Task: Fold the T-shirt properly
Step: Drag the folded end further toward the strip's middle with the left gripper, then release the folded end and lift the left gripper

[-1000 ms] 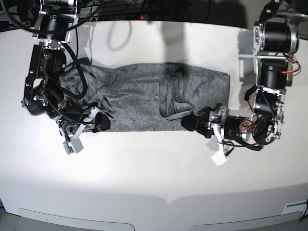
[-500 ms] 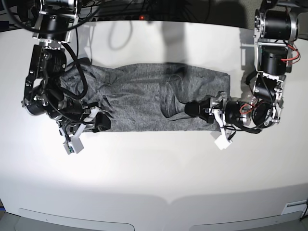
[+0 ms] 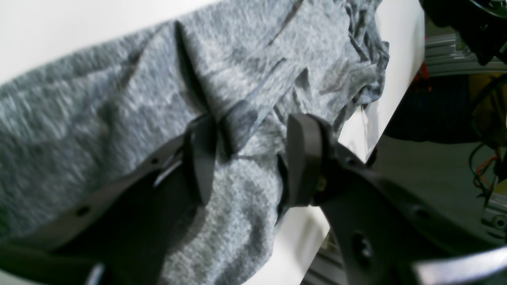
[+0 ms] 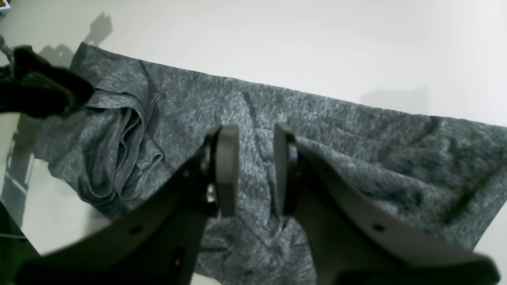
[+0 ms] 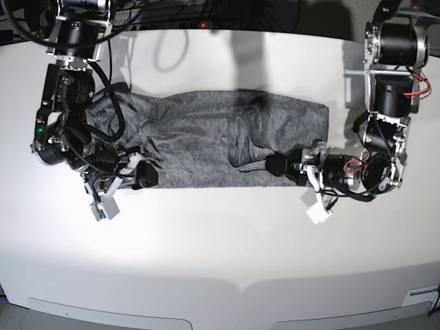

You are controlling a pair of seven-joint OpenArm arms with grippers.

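A: What is the cloth like, and where is it?

B: The T-shirt (image 5: 213, 141) is a mottled dark-grey knit, soft and creased, lying as a long band across the upper middle of the white table (image 5: 220, 247) in the base view. A bunched ridge of folds stands near its centre.

A: And the grippers?

B: The left gripper (image 3: 249, 158), at the band's lower right edge in the base view, has smooth black fingers (image 3: 303, 158) set apart, with a fold of fabric between them; I cannot tell whether it is pinched. The right gripper (image 4: 255, 170) sits over the lower left end, its jaws narrowly parted above the cloth.

A: What do the wrist views add?

B: The right wrist view shows layered, curled folds at its left. The left wrist view shows fuzzy knit texture and the table's edge.
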